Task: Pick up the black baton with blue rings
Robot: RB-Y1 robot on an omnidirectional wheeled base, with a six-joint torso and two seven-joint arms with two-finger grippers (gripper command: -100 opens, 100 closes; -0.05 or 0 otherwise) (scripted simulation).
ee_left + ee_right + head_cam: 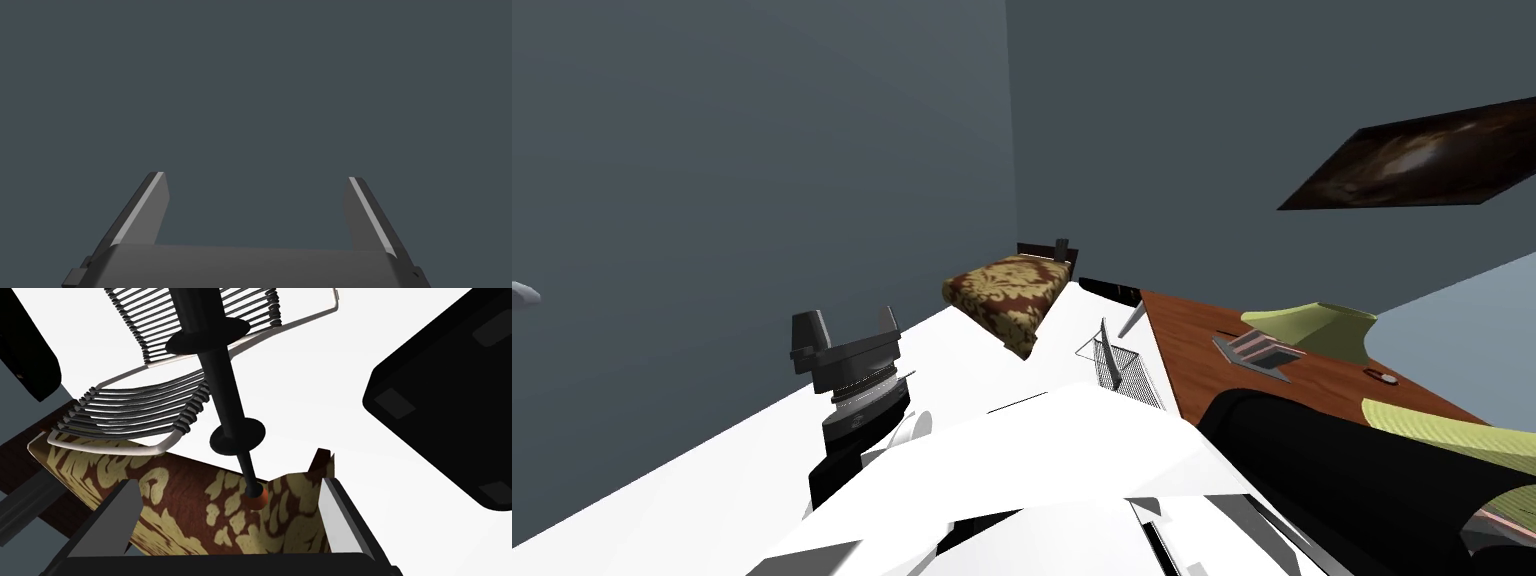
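The pick-up hasn't happened yet, by the look of it. The right gripper [228, 482] has its fingers [120, 513] spread wide with nothing between them but air. Just beyond them lies a brown-and-cream patterned cushion [190, 503].

The baton [222, 388] is right ahead of that hand. It is a slim black rod with two dark discs round its shaft and a small orange knob at the far end. I can't make out any blue on it from here. The knob sits at the cushion's edge, roughly in line with the gap between the fingers. The shaft slants across a wire rack [125, 418] of dark slats in a pale frame. I can't tell whether it leans on that rack or only passes in front. A black box [440, 413] stands off to one side on the white floor.

The left gripper [849, 320] is held up on the left, fingers released and empty.

I'd say the approach is nearly done. What's left is to move in around the shaft, clamp and lift.
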